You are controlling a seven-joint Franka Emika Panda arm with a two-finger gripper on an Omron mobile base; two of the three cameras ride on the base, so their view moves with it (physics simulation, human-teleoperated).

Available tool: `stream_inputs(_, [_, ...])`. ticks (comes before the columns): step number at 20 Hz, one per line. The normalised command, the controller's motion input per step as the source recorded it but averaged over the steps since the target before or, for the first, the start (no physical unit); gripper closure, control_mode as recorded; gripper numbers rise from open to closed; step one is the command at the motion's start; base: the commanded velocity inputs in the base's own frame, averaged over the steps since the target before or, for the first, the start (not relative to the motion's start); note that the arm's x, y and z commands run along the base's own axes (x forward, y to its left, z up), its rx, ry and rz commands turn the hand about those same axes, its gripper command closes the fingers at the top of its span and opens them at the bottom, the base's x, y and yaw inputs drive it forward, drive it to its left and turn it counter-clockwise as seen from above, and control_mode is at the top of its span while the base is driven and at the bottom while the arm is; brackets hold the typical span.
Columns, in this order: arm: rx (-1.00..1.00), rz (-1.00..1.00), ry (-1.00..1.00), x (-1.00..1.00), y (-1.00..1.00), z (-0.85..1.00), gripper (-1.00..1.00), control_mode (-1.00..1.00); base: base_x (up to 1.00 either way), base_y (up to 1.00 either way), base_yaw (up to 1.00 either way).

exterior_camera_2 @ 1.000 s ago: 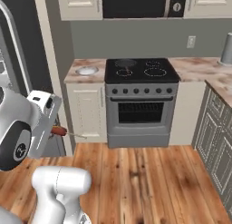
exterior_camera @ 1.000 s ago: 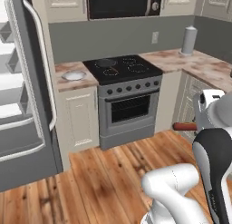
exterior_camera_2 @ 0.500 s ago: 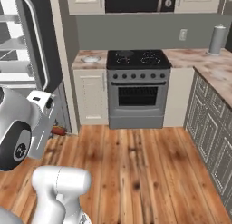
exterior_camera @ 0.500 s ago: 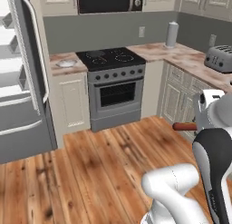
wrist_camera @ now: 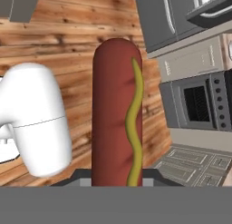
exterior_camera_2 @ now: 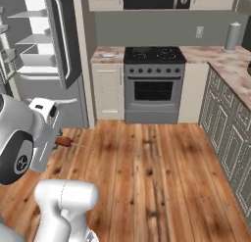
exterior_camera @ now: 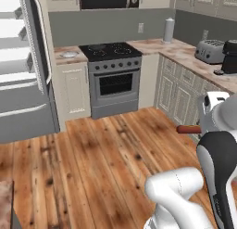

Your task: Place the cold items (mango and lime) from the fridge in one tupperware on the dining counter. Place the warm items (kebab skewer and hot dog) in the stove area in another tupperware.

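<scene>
A reddish-brown kebab skewer (wrist_camera: 115, 114) with a wavy mustard line stands between my gripper (wrist_camera: 117, 175) jaws, and the gripper is shut on it. From the base, the kebab skewer (exterior_camera: 187, 129) pokes out sideways from the hand over the wooden floor, and it also shows as the kebab skewer (exterior_camera_2: 63, 142) on the other side. The stove area (exterior_camera: 109, 51) lies ahead, its black cooktop (exterior_camera_2: 153, 54) over a steel oven front. The fridge (exterior_camera: 23, 70) stands open to the left, its door (exterior_camera_2: 61, 40) swung out. Mango, lime, hot dog and tupperware are out of view.
A pale shallow dish (exterior_camera: 69, 54) sits on the counter left of the cooktop. A paper towel roll (exterior_camera: 169, 30), a toaster (exterior_camera: 209, 51) and a dark coffee machine (exterior_camera: 229, 56) line the right counter. A brown marbled corner (exterior_camera: 4, 200) shows at lower left. Open wooden floor lies ahead.
The base has backed away and turned, so the stove looks smaller and more floor and the right counter show. The kebab skewer stays in the shut gripper.
</scene>
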Motion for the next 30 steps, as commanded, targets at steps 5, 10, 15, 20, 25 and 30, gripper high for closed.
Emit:
stream_inputs(5, [0.00, 0.00, 0.00, 0.00, 0.00, 0.00, 1.00, 1.00, -1.00, -0.01, 0.18])
stream_inputs(10, [0.00, 0.00, 0.00, 0.00, 0.00, 0.00, 1.00, 1.00, -1.00, 0.03, 0.11])
stream_inputs(15, [0.00, 0.00, 0.00, 0.00, 0.00, 0.00, 1.00, 1.00, -1.00, 0.34, 0.02])
stream_inputs(20, [0.00, 0.00, 0.00, 0.00, 0.00, 0.00, 1.00, 1.00, -1.00, 0.52, 0.00])
stream_inputs(25, [0.00, 0.00, 0.00, 0.00, 0.00, 0.00, 1.00, 1.00, -1.00, 0.35, 0.00])
stream_inputs(30, [0.00, 0.00, 0.00, 0.00, 0.00, 0.00, 1.00, 1.00, -1.00, 0.10, 0.00])
